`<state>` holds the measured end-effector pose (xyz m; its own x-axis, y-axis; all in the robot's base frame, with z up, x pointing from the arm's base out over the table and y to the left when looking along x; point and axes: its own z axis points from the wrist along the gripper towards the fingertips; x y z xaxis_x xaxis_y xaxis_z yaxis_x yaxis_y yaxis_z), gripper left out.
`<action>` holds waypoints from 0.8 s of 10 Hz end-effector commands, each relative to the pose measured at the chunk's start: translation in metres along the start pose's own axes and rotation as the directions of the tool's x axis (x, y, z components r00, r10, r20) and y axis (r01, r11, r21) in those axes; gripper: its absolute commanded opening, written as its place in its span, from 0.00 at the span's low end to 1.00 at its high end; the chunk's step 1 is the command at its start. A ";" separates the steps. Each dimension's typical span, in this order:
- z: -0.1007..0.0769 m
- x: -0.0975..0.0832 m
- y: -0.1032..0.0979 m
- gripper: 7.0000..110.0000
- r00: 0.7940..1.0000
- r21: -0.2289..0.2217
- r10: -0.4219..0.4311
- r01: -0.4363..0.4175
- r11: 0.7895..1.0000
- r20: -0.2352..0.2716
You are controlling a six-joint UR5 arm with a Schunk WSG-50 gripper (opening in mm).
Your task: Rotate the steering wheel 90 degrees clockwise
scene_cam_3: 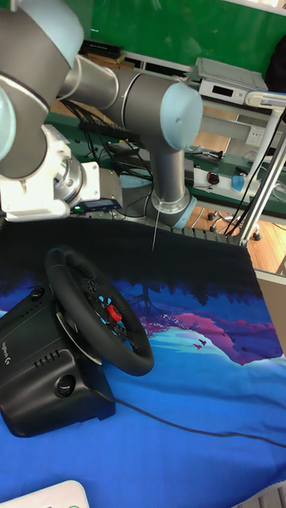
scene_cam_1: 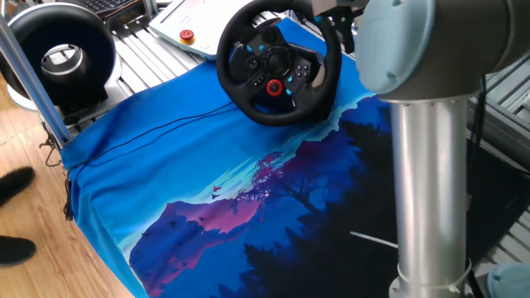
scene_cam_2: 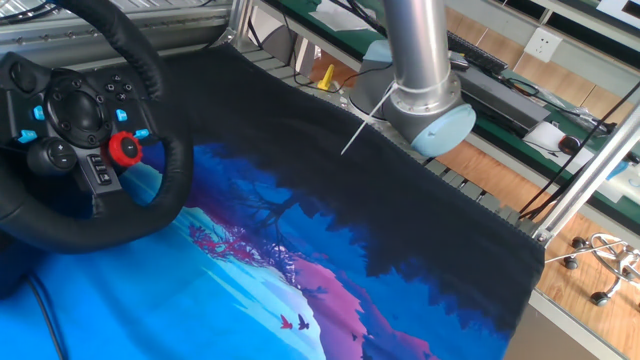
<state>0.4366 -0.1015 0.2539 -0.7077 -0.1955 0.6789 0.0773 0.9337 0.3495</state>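
Observation:
The steering wheel [scene_cam_1: 277,62] is black, with blue buttons and a red dial [scene_cam_1: 274,87] on its hub, and stands at the far end of the blue cloth. The other fixed view shows it large at the left [scene_cam_2: 85,130]. In the tall view it [scene_cam_3: 99,309] tilts on its black base [scene_cam_3: 44,373]. The arm's wrist, with a white block [scene_cam_3: 36,190], hangs just above the wheel's top rim. Dark tool parts [scene_cam_1: 338,18] show beside the rim's upper right. The gripper's fingers are hidden, so open or shut is unclear.
A black ring-shaped device with a grey-white centre [scene_cam_1: 62,54] stands at the back left behind a metal post [scene_cam_1: 25,74]. A red button [scene_cam_1: 187,36] sits on a white box. The arm's column [scene_cam_1: 431,190] and base [scene_cam_2: 425,110] fill the right side. Shoes [scene_cam_1: 12,186] show on the floor.

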 end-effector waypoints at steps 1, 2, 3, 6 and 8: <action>0.001 0.003 -0.009 0.36 1.000 0.052 0.020 -0.020 0.998 0.011; -0.002 -0.014 -0.024 0.36 0.991 0.112 0.083 -0.095 0.989 0.106; -0.009 -0.019 -0.025 0.36 0.982 0.105 0.066 -0.085 0.991 0.174; -0.022 -0.026 -0.032 0.36 0.922 0.141 0.021 -0.081 0.987 0.387; -0.019 -0.036 -0.012 0.36 0.853 0.125 -0.014 -0.060 0.990 0.522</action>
<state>0.4627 -0.1239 0.2375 -0.9050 -0.0548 0.4218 0.0442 0.9742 0.2213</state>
